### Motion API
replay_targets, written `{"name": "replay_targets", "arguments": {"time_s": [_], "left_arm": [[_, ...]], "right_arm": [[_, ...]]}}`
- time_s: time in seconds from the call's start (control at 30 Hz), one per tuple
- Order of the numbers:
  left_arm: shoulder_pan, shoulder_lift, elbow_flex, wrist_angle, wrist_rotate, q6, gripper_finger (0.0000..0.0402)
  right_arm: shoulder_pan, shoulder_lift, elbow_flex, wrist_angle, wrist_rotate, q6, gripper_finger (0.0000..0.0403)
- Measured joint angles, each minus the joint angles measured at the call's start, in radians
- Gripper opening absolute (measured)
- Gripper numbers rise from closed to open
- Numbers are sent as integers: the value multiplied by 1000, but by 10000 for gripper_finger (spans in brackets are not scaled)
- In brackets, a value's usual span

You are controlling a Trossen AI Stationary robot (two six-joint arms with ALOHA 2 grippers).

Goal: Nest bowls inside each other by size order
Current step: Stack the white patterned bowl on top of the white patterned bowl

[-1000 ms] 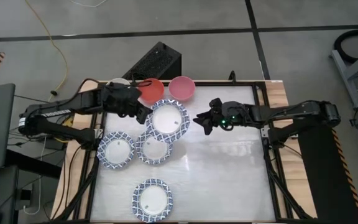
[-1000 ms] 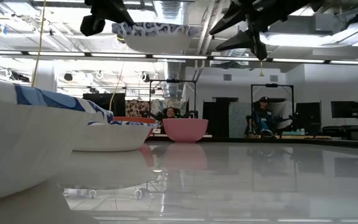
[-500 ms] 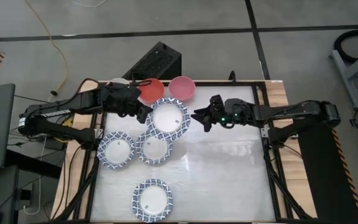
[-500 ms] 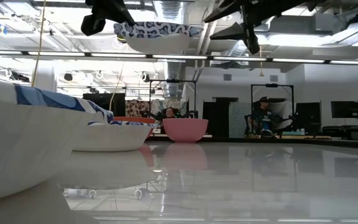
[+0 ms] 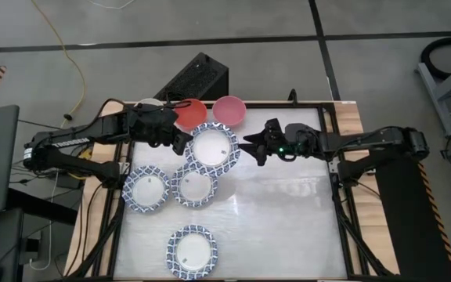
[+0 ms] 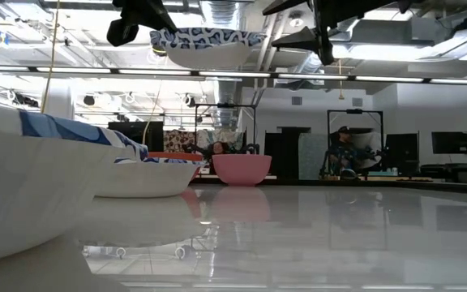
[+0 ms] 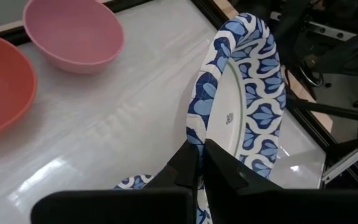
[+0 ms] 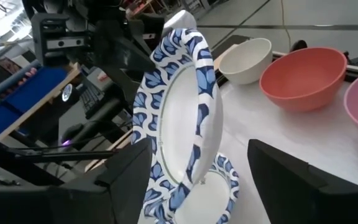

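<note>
My left gripper [image 5: 180, 142] is shut on the largest blue-and-white bowl [image 5: 212, 149], which hangs well above the table in the low view [image 6: 205, 45]. My right gripper [image 5: 249, 146] is open at the bowl's right side; in the right wrist view its fingers [image 8: 129, 180] stand on either side of the bowl's rim [image 8: 205, 93], apart from it. Three smaller blue-and-white bowls [image 5: 146, 188], [image 5: 194, 186], [image 5: 192, 251] rest on the table. The red bowl [image 5: 190, 113], pink bowl [image 5: 229, 110] and cream bowl [image 5: 149, 103] stand at the far edge. My left gripper pinches the big bowl's rim [image 7: 196, 134] on its left side between the two fingers, one finger on the inside and one on the outside. The fingers come slanting down from the table's left. The bowl is lifted clear, held out beyond the fingers.
A black box [image 5: 196, 78] lies on the floor beyond the far edge. The table's right half [image 5: 288, 219] is bare white surface inside a dark frame [image 5: 343, 211]. A person [image 6: 343, 150] sits in the room behind.
My right gripper has risen a little at the right rim of the held bowl, staying open. My left gripper has held the bowl in place, still lifted clear.
</note>
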Motion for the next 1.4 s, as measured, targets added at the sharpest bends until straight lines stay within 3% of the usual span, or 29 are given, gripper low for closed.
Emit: {"name": "replay_targets", "arguments": {"time_s": [1.03,1.2,1.4], "left_arm": [[0,1,0,131,-17,0,2],[0,1,0,123,-17,0,2],[0,1,0,119,-31,0,2]], "right_arm": [[2,49,0,38,8,11,282],[8,78,0,61,25,29,242],[16,79,0,69,36,26,128]]}}
